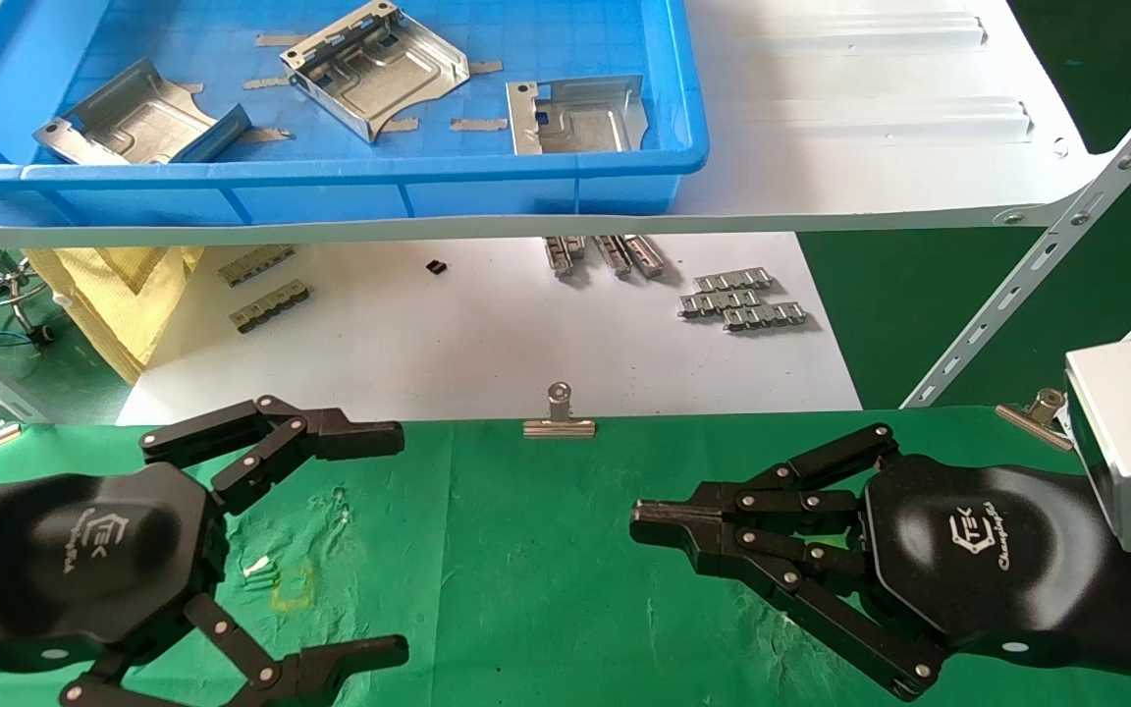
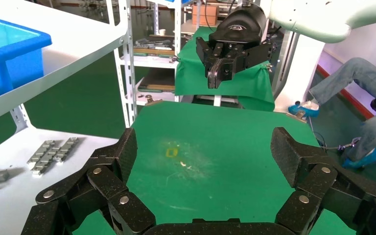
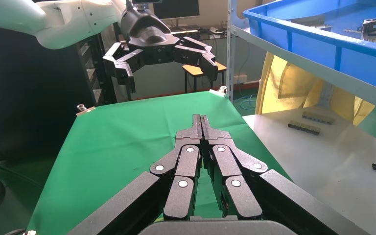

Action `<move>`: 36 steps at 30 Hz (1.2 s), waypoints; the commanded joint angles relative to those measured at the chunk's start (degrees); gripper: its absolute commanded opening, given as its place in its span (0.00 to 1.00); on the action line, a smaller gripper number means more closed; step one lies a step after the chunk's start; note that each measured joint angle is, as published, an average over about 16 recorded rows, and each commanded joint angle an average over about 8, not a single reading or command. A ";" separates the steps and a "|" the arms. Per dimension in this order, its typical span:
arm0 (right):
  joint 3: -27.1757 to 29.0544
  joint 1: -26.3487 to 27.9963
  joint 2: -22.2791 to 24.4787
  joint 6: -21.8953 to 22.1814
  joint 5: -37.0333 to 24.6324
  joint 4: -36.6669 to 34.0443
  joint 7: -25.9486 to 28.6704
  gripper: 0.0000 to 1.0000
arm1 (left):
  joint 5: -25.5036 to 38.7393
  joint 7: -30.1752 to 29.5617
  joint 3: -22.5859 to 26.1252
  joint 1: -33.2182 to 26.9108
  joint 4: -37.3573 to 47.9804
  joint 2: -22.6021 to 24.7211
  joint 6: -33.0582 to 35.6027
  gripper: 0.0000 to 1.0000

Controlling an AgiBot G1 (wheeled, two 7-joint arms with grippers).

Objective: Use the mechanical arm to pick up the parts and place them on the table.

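Three silvery sheet-metal parts lie in the blue bin on the white shelf: one at the left (image 1: 138,126), one in the middle (image 1: 376,67), one at the right (image 1: 577,115). The green cloth table (image 1: 526,550) spreads below, and no part is on it. My left gripper (image 1: 399,540) hovers over the table's left side, open wide with nothing between its fingers (image 2: 203,154). My right gripper (image 1: 639,520) hovers over the table's right side, shut with its fingers pressed together and holding nothing (image 3: 200,120).
The blue bin (image 1: 330,187) sits on the white metal shelf (image 1: 870,147). Beneath it a white board (image 1: 487,344) carries small grey linked strips (image 1: 742,298). Metal clips (image 1: 559,417) edge the cloth. A yellow square outline (image 1: 293,587) marks the cloth near my left gripper.
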 commanded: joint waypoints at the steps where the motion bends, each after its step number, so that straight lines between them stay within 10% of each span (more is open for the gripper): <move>1: 0.00 0.00 0.00 0.00 0.00 0.00 0.00 0.43 | 0.00 0.00 0.00 0.01 -0.01 0.00 0.00 1.00; 6: 0.00 0.00 0.00 0.00 0.00 0.00 0.00 1.00 | 0.63 0.30 0.08 -0.50 -0.17 0.00 -0.07 1.00; 16: -0.02 0.01 0.00 -0.01 0.00 -0.02 -0.01 1.00 | 12.21 0.57 3.26 -18.10 6.81 7.02 -4.77 1.00; 33: -0.03 0.02 0.00 0.00 0.02 -0.02 -0.02 1.00 | 39.28 5.76 15.37 -55.04 56.64 31.29 -27.56 1.00; 36: -0.04 0.02 0.00 0.00 0.02 -0.02 -0.02 1.00 | 42.77 5.91 17.37 -57.36 62.19 33.72 -31.44 0.68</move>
